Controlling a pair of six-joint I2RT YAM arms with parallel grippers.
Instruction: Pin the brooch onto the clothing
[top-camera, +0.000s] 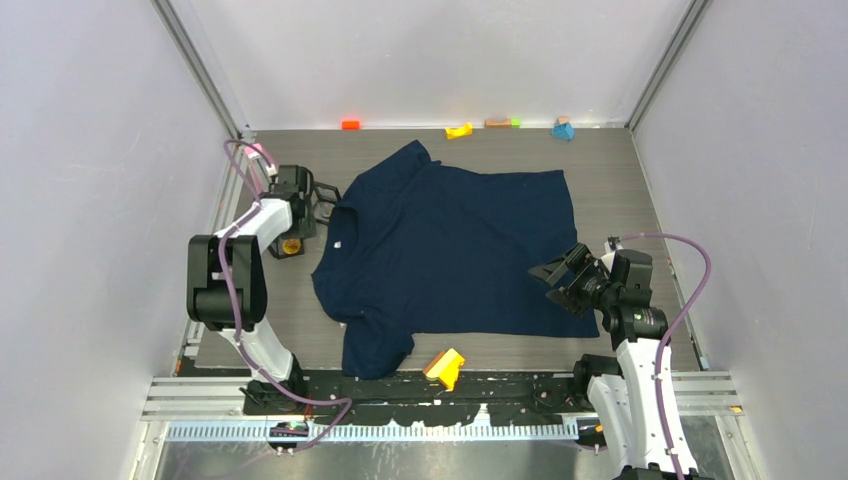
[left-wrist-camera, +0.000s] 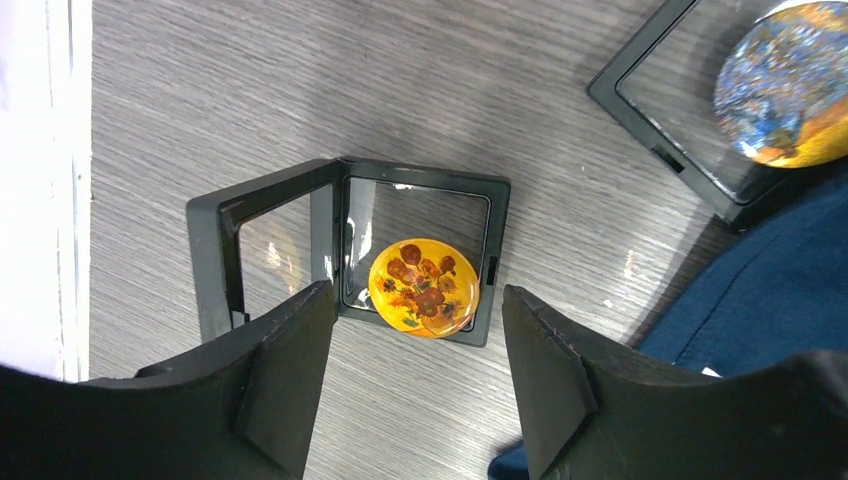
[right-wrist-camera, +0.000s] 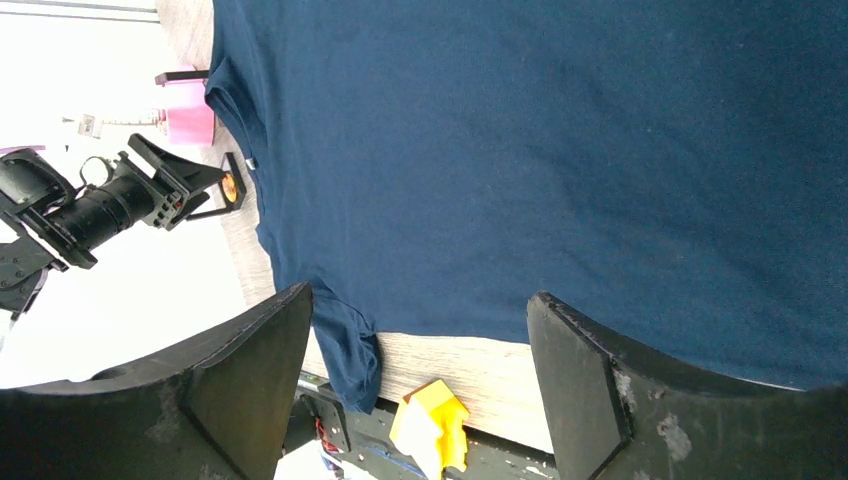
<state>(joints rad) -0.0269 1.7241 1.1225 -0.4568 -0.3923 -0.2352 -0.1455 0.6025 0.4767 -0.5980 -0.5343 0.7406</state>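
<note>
Top view: small round orange-gold brooch (top-camera: 291, 245) lies just left of the dark navy soft T-shirt's (top-camera: 450, 250) neck, beneath the left gripper (top-camera: 298, 228), far from the right gripper (top-camera: 553, 282). Left wrist: fingers (left-wrist-camera: 290, 370) spread, brooch centred between them. Right wrist: gripper apart over T-shirt.

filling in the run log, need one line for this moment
left gripper open above brooch in open black case | right gripper open over shirt edge | brooch not pinned

The navy T-shirt (top-camera: 450, 250) lies spread flat on the grey worktop (top-camera: 620, 180), collar to the left, the right gripper (top-camera: 548, 284) with jaws parted at its right hem, a yellow wedge block (top-camera: 444, 366) just beside its near edge.
</note>
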